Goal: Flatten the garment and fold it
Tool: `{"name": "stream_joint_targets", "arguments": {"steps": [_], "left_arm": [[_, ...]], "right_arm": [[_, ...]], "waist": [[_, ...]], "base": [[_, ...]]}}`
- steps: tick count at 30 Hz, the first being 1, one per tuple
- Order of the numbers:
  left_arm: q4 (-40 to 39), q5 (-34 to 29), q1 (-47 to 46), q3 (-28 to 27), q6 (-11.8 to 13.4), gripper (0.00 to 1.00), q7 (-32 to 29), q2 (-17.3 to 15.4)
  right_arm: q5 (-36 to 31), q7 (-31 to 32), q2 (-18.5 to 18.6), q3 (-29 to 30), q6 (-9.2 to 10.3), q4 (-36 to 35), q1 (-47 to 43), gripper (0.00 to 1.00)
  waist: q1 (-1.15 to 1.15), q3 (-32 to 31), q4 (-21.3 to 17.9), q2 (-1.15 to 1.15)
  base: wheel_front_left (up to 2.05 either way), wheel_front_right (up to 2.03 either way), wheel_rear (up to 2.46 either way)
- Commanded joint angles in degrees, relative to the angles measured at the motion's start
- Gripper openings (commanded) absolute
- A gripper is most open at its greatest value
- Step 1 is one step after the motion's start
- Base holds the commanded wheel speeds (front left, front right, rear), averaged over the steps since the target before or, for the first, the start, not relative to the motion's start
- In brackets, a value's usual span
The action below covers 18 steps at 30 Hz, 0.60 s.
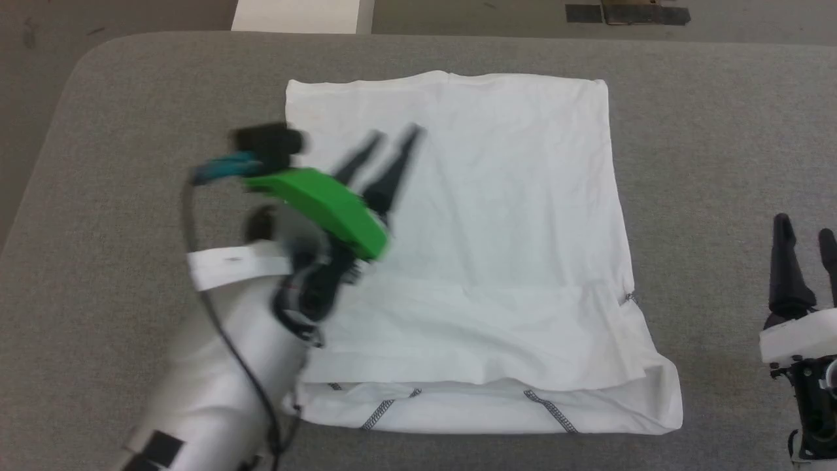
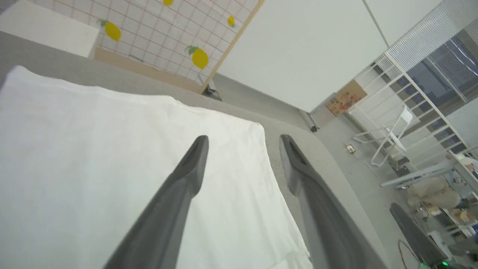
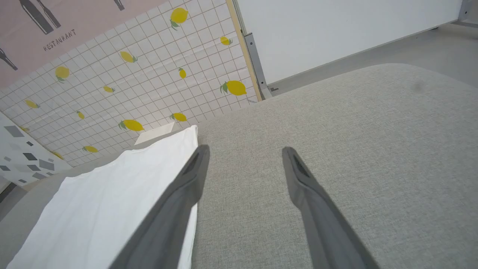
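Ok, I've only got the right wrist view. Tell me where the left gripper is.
Observer: The left gripper hangs over the left part of the garment, jaws apart, nothing between them.
Operator: Give me the garment's shape.
Observer: It lies as a rough rectangle on the grey table. A lower layer with dark zigzag stitching sticks out from under the top layer along the near edge.
Operator: Now place my own gripper for me.
Observer: In the head view the right gripper is at the lower right, open over bare table, clear of the garment's right edge.
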<state>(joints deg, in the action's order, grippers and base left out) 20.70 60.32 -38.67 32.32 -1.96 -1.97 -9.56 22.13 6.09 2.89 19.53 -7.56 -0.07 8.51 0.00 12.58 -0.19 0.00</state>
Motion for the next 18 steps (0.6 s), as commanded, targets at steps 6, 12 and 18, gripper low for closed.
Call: {"name": "stream_joint_targets", "arguments": {"steps": [6, 12, 18], "left_arm": [[1.0, -7.2, 3.6, -7.9, 5.3, 1.0, 14.9, -8.7], [-6.6, -19.9, 10.9, -17.6, 9.7, 1.0, 16.9, -9.3], [-15.8, -29.6, 17.6, -25.7, 8.0, 1.0, 17.0, -4.8]], "right_arm": [[-0.8, 2.4, 0.0, -3.2, 0.08, -0.3, 1.7, 1.0], [-1.5, 5.7, 0.0, -4.3, 0.08, 1.0, 5.1, 1.0], [-5.5, 12.4, 0.0, -5.4, 0.08, 3.1, 16.0, 1.0]], "waist": [[0.0, 1.2, 0.6, 0.0], [0.0, 4.1, 1.2, 0.0], [0.0, 8.8, 1.9, 0.0]], "base": [[0.0, 0.0, 0.0], [0.0, 0.0, 0.0], [0.0, 0.0, 0.0]]}}
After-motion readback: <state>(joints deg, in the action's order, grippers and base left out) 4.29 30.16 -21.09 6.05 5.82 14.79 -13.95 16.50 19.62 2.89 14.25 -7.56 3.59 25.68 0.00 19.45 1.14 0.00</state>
